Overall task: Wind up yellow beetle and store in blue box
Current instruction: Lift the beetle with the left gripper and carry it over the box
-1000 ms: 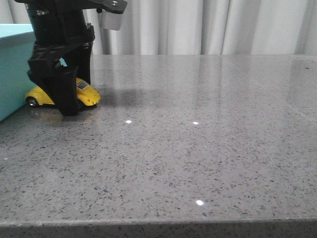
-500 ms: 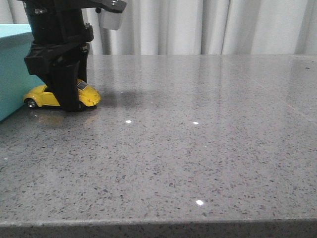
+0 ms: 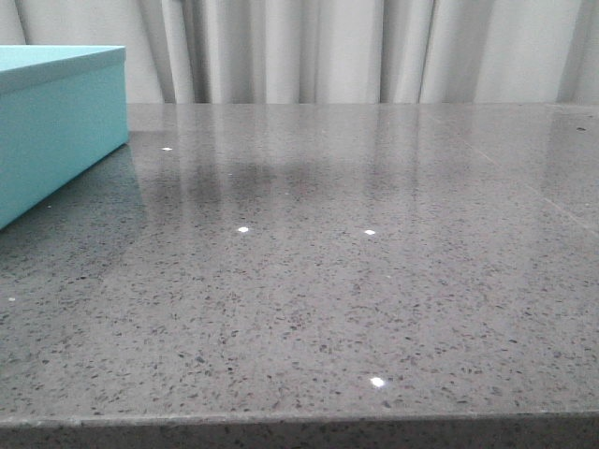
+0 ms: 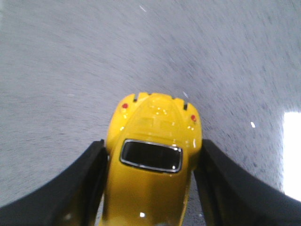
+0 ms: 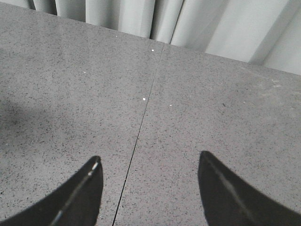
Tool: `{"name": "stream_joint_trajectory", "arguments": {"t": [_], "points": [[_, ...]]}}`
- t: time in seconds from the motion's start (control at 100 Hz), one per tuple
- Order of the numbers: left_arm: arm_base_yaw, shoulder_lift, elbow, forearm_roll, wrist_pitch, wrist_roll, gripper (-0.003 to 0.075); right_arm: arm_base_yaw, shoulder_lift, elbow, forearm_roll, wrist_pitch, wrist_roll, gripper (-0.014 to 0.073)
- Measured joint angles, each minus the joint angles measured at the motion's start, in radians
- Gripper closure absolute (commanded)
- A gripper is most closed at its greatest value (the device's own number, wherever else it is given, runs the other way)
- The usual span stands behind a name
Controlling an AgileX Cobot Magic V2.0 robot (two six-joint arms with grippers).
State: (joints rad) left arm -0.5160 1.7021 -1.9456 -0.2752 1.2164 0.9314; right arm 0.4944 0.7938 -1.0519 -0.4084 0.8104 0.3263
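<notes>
The yellow beetle [image 4: 153,160] shows only in the left wrist view, held between the two black fingers of my left gripper [image 4: 151,143], which is shut on its sides. The table behind it is motion-blurred. The car and the left gripper are out of the front view. The blue box [image 3: 51,126] stands at the far left of the front view on the grey table. My right gripper [image 5: 148,162] is open and empty above bare table; it is not in the front view.
Grey speckled stone table [image 3: 356,281] with a thin seam line [image 5: 141,122] running under the right gripper. White curtains [image 3: 374,47] hang behind the table's far edge. The table's front edge runs along the bottom of the front view.
My left gripper closed on the yellow beetle beside the blue box and has lifted it up out of the front view. The spot by the box is now bare.
</notes>
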Motion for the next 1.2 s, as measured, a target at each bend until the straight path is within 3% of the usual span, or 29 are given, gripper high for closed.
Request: {"name": "stream_joint_trajectory", "arguments": {"t": [0.15, 0.32, 0.46, 0.6, 0.97, 1.2], "points": [[0.102, -0.055, -0.037, -0.004, 0.017, -0.138, 0.0739, 0.000, 0.000, 0.000, 0.000, 0.000, 0.000, 0.0144], [0.332, -0.105, -0.040, -0.018, 0.043, -0.288, 0.0739, 0.000, 0.000, 0.000, 0.000, 0.000, 0.000, 0.0144], [0.527, -0.113, -0.039, -0.100, 0.047, -0.354, 0.0739, 0.000, 0.000, 0.000, 0.000, 0.000, 0.000, 0.0144], [0.647, -0.115, 0.024, -0.123, 0.047, -0.379, 0.0739, 0.000, 0.000, 0.000, 0.000, 0.000, 0.000, 0.0144], [0.693, -0.087, 0.387, -0.130, -0.081, -0.388, 0.0739, 0.000, 0.000, 0.000, 0.000, 0.000, 0.000, 0.0144], [0.693, -0.006, 0.483, -0.130, -0.148, -0.388, 0.0739, 0.000, 0.000, 0.000, 0.000, 0.000, 0.000, 0.0144]]}}
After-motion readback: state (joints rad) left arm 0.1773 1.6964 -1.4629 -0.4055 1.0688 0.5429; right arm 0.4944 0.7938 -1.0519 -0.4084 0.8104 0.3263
